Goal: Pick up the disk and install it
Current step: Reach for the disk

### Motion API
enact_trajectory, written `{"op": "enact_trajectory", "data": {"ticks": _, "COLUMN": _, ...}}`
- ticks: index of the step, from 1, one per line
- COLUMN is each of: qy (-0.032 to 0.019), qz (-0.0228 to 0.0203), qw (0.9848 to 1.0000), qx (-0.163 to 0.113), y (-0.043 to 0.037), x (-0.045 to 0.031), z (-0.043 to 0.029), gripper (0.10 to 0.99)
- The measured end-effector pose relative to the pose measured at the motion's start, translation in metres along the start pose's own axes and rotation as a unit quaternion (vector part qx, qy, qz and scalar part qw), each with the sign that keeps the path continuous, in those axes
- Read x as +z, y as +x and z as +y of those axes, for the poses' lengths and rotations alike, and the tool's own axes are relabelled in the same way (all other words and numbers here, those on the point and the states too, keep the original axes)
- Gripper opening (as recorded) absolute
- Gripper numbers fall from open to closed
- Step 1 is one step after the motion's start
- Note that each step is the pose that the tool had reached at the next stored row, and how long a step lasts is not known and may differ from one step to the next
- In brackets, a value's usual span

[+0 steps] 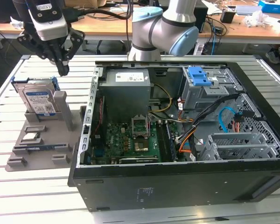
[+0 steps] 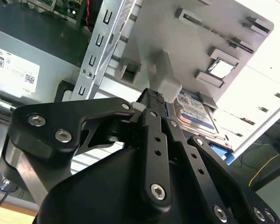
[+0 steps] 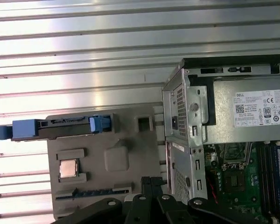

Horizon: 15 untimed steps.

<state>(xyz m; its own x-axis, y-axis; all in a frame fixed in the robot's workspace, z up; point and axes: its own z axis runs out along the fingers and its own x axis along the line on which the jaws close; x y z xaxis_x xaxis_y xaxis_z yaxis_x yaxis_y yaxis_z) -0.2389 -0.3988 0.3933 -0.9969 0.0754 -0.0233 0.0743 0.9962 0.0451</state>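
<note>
Surface: a table [image 1: 37, 196] of ribbed silver metal slats, shiny and straight-edged.
Room: wooden benches [image 1: 233, 28] with cables and boxes stand behind the table.
Holder: a grey plastic tray [image 1: 42, 154] with moulded slots and blocks lies flat on the table, at the exterior view's left.
Disk: the silver metal disk [image 1: 37, 100] stands on edge in the slot at the holder's far end, with a blue plastic bracket around its rim.
Disk heading: its labelled broad face is turned to the exterior camera, its thin edge is up, and its upper edge runs left to right across that view. In the first wrist view it [image 3: 51, 128] shows edge-on.
Chip: a small flat square chip [image 1: 31, 136] lies in a recess nearer the holder's middle.
Gripper: the black gripper [image 1: 63, 70] hangs above the disk's right end, apart from it. Its fingers [image 2: 154, 95] are pressed together on nothing.
Computer: an open black case [image 1: 177, 186] lies just beside the holder. Inside are a grey box [image 1: 128, 86], a green board [image 1: 130, 135] and a blue latch [image 1: 199, 76].
Arm: a silver and pale-blue jointed arm [image 1: 168, 28] rises behind the case.
</note>
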Motion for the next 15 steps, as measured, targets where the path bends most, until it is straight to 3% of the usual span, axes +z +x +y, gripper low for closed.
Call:
{"op": "enact_trajectory", "data": {"ticks": 8, "qy": 0.0, "qz": 0.0, "qw": 1.0, "qx": 0.0, "y": 0.0189, "x": -0.0005, "z": -0.0014, "gripper": 0.106}}
{"op": "enact_trajectory", "data": {"ticks": 15, "qy": 0.0, "qz": 0.0, "qw": 1.0, "qx": 0.0, "y": 0.0416, "x": -0.0011, "z": -0.0031, "gripper": 0.106}}
